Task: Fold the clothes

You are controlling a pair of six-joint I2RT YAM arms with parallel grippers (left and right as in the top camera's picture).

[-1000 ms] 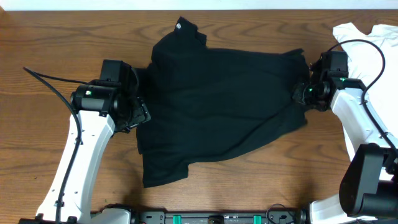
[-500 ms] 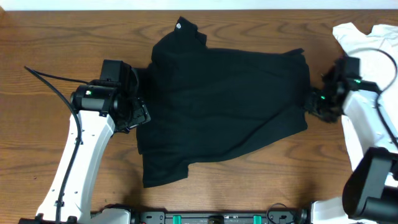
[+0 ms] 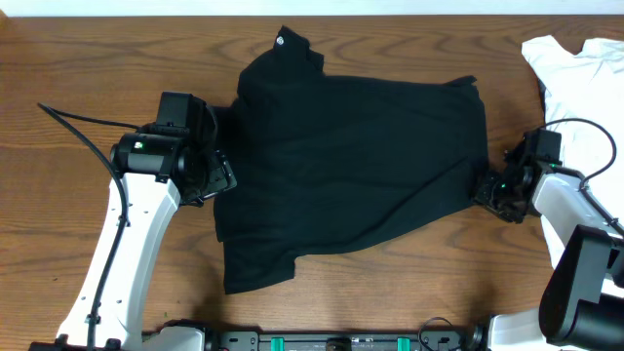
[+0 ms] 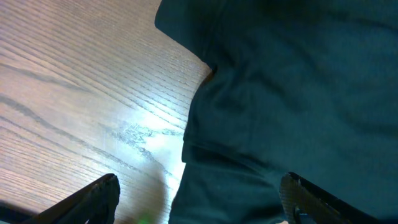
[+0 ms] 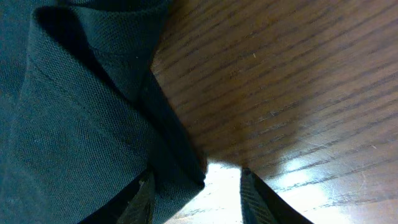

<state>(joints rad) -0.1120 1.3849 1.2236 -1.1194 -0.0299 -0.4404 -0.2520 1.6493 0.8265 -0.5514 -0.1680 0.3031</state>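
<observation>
A wooden table holds one black shirt and one white garment; the left gripper and right gripper both gape, empty.

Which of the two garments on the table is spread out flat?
The black shirt, spread in the middle; the white garment is bunched at the far right edge.

Your left arm: white tubular links, black wrist housing, green indicator light, thin black cable. Your right arm: same white shell, large black joint, looping black cable. Matte black fingers throughout.
</observation>
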